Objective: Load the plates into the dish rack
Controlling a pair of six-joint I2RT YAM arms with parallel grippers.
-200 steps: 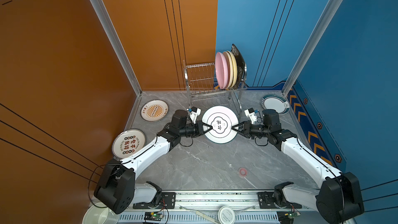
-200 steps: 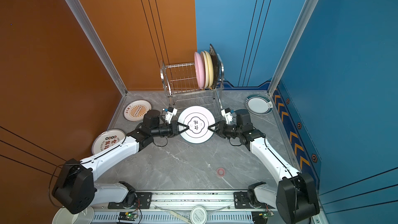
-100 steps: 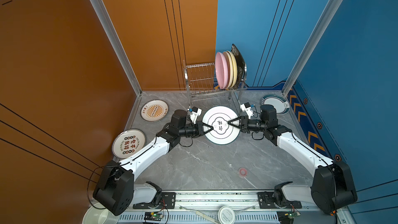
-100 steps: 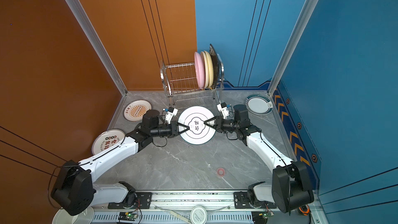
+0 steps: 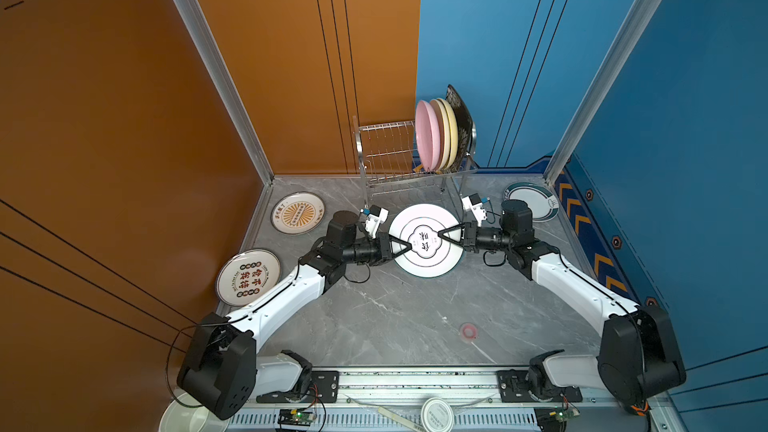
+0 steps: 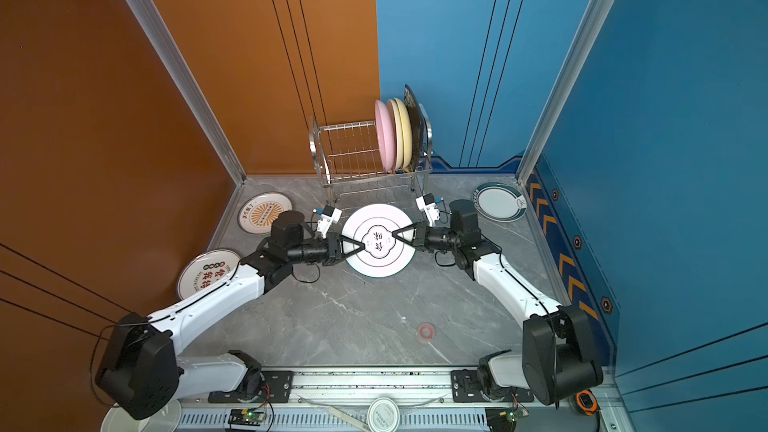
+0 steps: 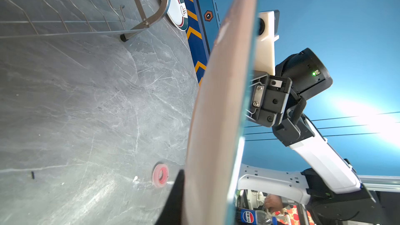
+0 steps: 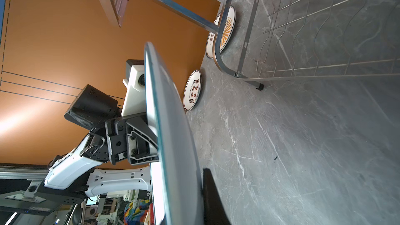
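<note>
held plate: white with a teal rim and black characters in the middle [image 5: 428, 261] [image 6: 380, 261]. It is in the centre of both top views, tilted with its rear edge higher and lifted clear of the table, just in front of the rack. Both wrist views show it edge-on [image 7: 216, 126] [image 8: 173, 148].
right gripper: [image 5: 439, 234] [image 6: 392, 234] pinched tight on the held plate's right rim.
left gripper: [image 5: 409, 246] [image 6: 365, 245] fingers straddle the left rim; can't tell whether it is clamped or loose.
dish rack: steel wire, two tiers [image 5: 386, 160], at the back centre against the wall corner.
in rack: pink plate [image 5: 424, 135], cream-yellow plates [image 5: 448, 135] and black floral plate [image 5: 462, 114] stand upright at the right end of the upper tier.
loose plates: sunburst plate [image 5: 298, 213] and red-character plate [image 5: 248, 277] lie flat along the left edge. A teal-rimmed plate [image 5: 536, 201] lies at the right, partly behind the right arm.
tabletop: grey marble look with white veins [image 5: 395, 317]. A small pink ring [image 5: 468, 331] lies right of centre, towards the front.
walls: orange wall [image 5: 124, 118] fills the left and back-left, blue wall [image 5: 685, 118] the right and back-right, with aluminium corner posts [image 5: 216, 60] between panels.
trim: orange chevron strip [image 5: 598, 261] runs along the base of the right wall.
front edge: metal rail [image 5: 415, 380] carries both arm bases; a white lid [image 5: 437, 413] lies below it.
</note>
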